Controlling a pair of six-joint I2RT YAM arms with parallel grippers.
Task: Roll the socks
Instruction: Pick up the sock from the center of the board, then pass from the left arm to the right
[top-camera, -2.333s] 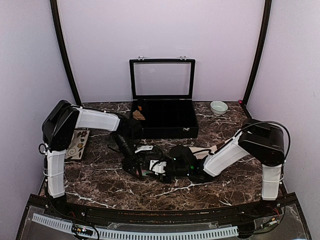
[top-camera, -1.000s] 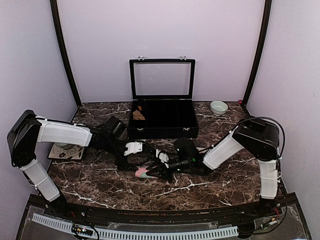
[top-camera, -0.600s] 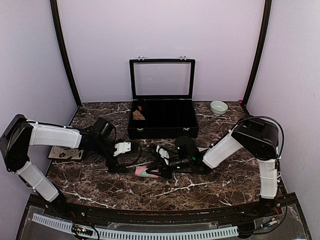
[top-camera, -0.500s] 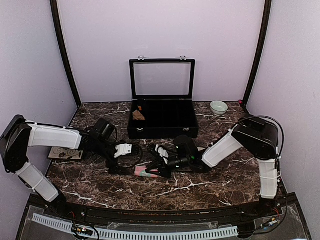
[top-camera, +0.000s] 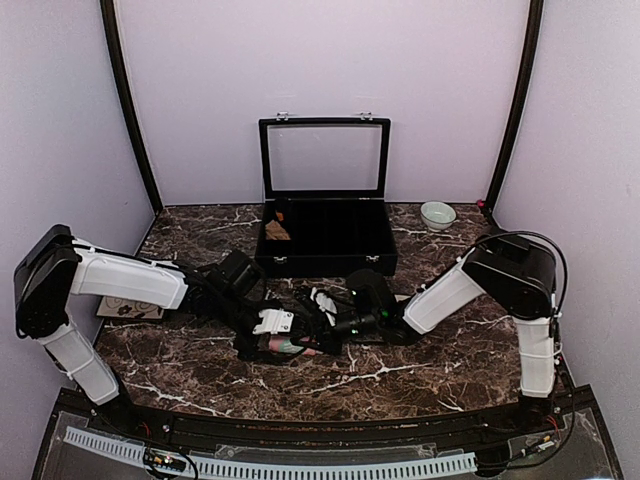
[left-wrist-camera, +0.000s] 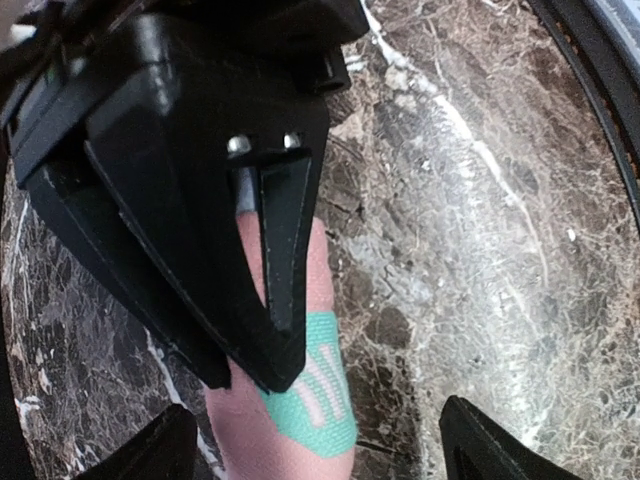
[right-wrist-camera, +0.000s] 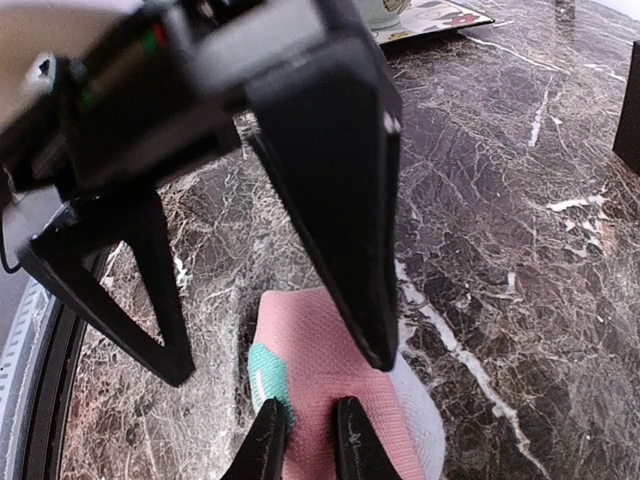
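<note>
The pink sock (top-camera: 290, 345) with a mint-green patch lies flat on the marble table, front centre. My right gripper (top-camera: 322, 322) comes in low from the right. In the right wrist view its fingers (right-wrist-camera: 308, 408) stand nearly closed, pinching the pink fabric (right-wrist-camera: 320, 360). My left gripper (top-camera: 268, 328) is open wide. In the left wrist view it (left-wrist-camera: 318, 425) straddles the sock's mint patch (left-wrist-camera: 315, 395), and the right gripper's closed black fingers (left-wrist-camera: 275, 300) press on the sock just beyond. The cream-beige sock is not in view.
An open black case (top-camera: 325, 262) stands behind the grippers, with a small tan bundle (top-camera: 277, 229) in its left compartment. A small bowl (top-camera: 437, 214) is at the back right. A patterned card (top-camera: 125, 305) lies at the left under the left arm.
My left arm pulled back to the left, then swung in again and now sits open over the pink sock. My right gripper has stayed at the sock.
</note>
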